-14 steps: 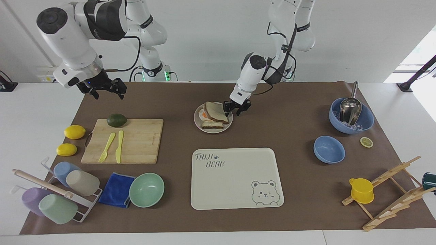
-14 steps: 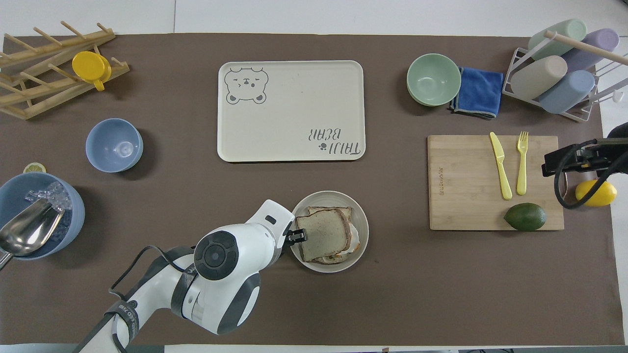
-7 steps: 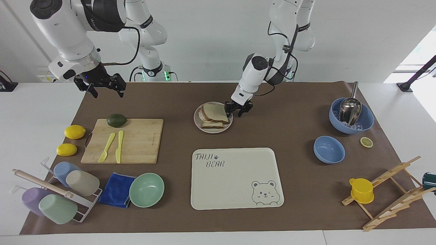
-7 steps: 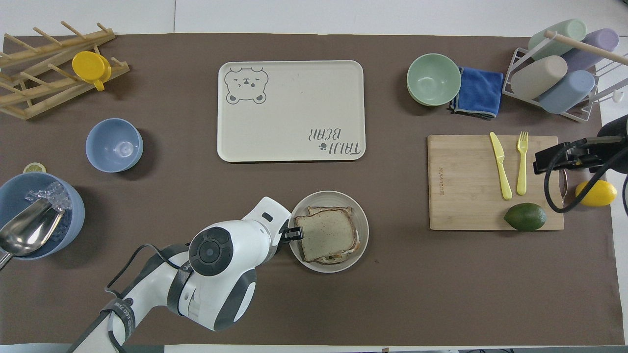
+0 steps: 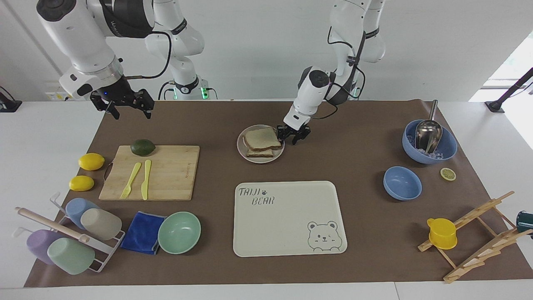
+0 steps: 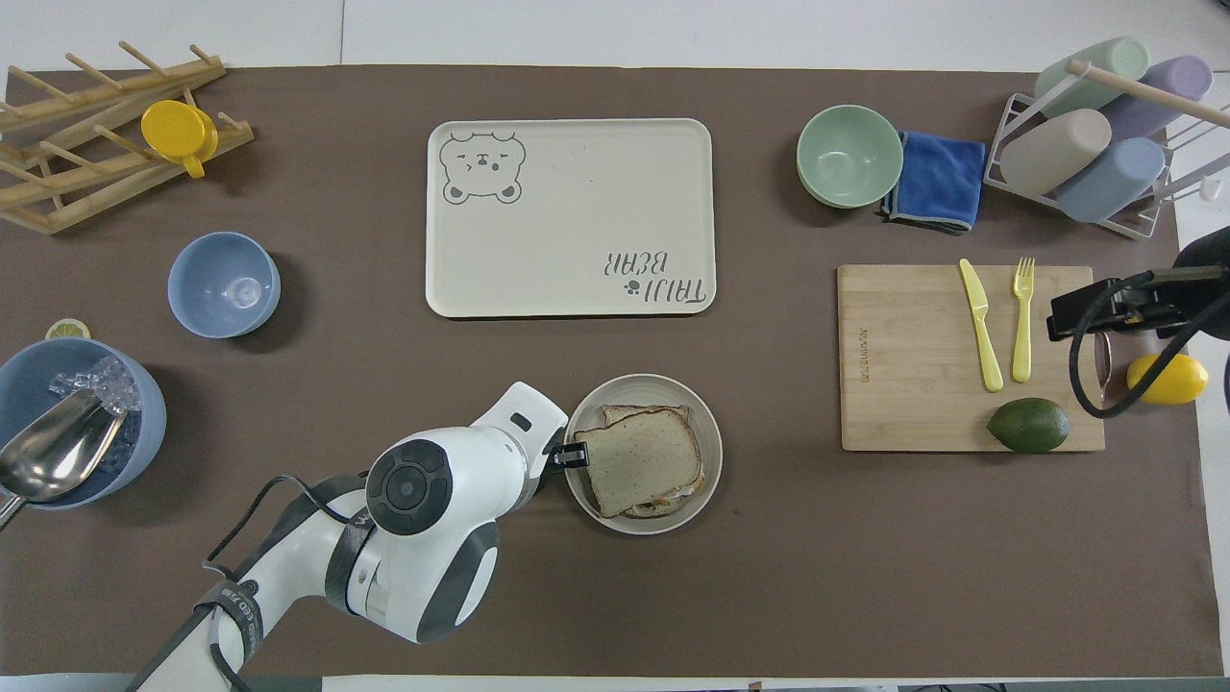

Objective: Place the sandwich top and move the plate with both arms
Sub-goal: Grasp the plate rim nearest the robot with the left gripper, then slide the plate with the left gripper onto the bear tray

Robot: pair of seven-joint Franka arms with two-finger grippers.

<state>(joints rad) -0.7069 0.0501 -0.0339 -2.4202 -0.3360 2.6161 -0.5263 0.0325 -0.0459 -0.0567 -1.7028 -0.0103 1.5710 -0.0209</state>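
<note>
The sandwich top (image 5: 262, 137) (image 6: 642, 459), a speckled tan slice with a brown crust, lies flat on the stacked sandwich. The sandwich sits on the round pale plate (image 5: 261, 160) (image 6: 708, 423), in the middle of the mat near the robots. My left gripper (image 5: 294, 135) (image 6: 565, 456) is low at the plate's rim, on the side toward the left arm's end, right beside the slice's corner. Whether it grips anything does not show. My right gripper (image 5: 123, 106) (image 6: 1081, 315) hangs open and empty in the air, over the mat's edge beside the cutting board.
A cream bear-print tray (image 5: 287, 196) lies farther from the robots than the plate. A cutting board (image 5: 175, 175) carries an avocado, fork and knife, with lemons beside it. Two blue bowls (image 5: 402, 183), a mint bowl (image 5: 179, 232), a blue cloth, a cup rack and a wooden rack surround them.
The bread slice has gone from tilted to lying flat on the sandwich. My left gripper has drawn back slightly at the plate's rim. The right arm has lifted a little.
</note>
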